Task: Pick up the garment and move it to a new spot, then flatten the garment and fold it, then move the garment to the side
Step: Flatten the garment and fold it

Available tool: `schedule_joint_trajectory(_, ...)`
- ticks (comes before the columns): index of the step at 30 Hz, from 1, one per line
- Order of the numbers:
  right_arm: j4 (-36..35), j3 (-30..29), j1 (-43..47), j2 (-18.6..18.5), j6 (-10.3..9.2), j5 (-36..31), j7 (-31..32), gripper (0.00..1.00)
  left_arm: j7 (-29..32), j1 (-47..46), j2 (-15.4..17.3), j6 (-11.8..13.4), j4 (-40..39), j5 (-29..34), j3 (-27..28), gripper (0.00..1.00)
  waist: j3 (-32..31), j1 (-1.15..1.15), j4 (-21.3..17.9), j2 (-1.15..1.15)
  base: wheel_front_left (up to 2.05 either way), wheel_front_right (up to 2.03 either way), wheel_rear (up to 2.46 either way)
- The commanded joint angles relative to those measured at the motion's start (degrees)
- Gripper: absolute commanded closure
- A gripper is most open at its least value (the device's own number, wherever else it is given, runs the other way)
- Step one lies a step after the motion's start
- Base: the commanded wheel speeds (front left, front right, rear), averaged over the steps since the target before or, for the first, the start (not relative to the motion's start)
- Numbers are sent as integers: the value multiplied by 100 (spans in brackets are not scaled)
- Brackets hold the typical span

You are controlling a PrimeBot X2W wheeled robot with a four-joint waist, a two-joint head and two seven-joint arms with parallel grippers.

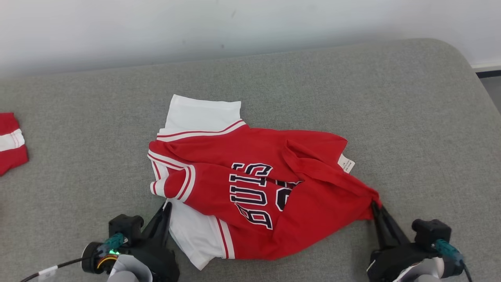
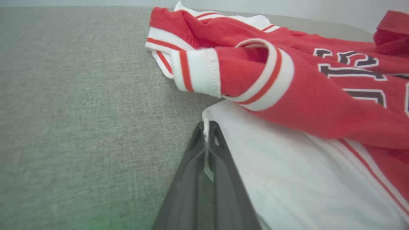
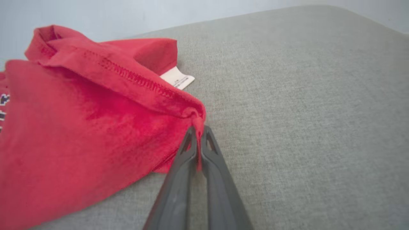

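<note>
Ok, here's where I'm at. The jersey (image 1: 250, 188) is lying crumpled around the middle of the grey fabric-covered counter (image 1: 411, 117). It's red side up with the dark lettering showing, and white panels poke out at the far side and at the near left.

My left end effector (image 1: 167, 205) is clamped on the near-left white corner. In the left wrist view a thin edge of white cloth is pinched between the two dark fingers (image 2: 223, 159). A striped red-and-white sleeve cuff (image 2: 198, 72) sits folded over just beyond that spot.

My right end effector (image 1: 375, 205) is clenched on the near-right red corner. The right wrist view shows the red hem bunched into a point right at the tips, with the fabric rising into a ridge from there. Both grab points are low, and I honestly can't tell if the corners are lifted off the counter or resting on it.

A little white label (image 1: 346, 163) sticks out of the jersey's right edge. At the left edge of the head view there's another red and white piece of cloth (image 1: 9, 143), well apart from the jersey. There's a pale wall (image 1: 235, 23) behind the counter.
</note>
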Motion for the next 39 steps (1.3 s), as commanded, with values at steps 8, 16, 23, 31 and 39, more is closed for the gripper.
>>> schedule_joint_trajectory(8,-1557,56,1163,-318,-13,417,-7,100,17,1295,89,10,-1407,156,965,100,-272,0,202,0,0,0,0)
schedule_joint_trajectory(16,-2830,509,2079,-877,-13,1497,-7,100,17,2752,-227,79,-2790,472,2084,100,-389,0,353,0,0,0,0)
schedule_joint_trajectory(23,-3006,1021,2272,-1316,-13,2227,-6,100,17,3120,-414,43,-3308,641,2392,100,-465,0,488,0,0,0,0)
schedule_joint_trajectory(31,-3572,1910,1416,-1711,-12,3137,-6,100,19,2359,-92,6,-3929,634,2274,100,-482,0,483,0,0,0,0)
schedule_joint_trajectory(39,-3641,2261,-474,-2441,-12,3938,-6,100,769,61,913,1,-4298,170,1797,100,-107,0,377,0,0,0,0)
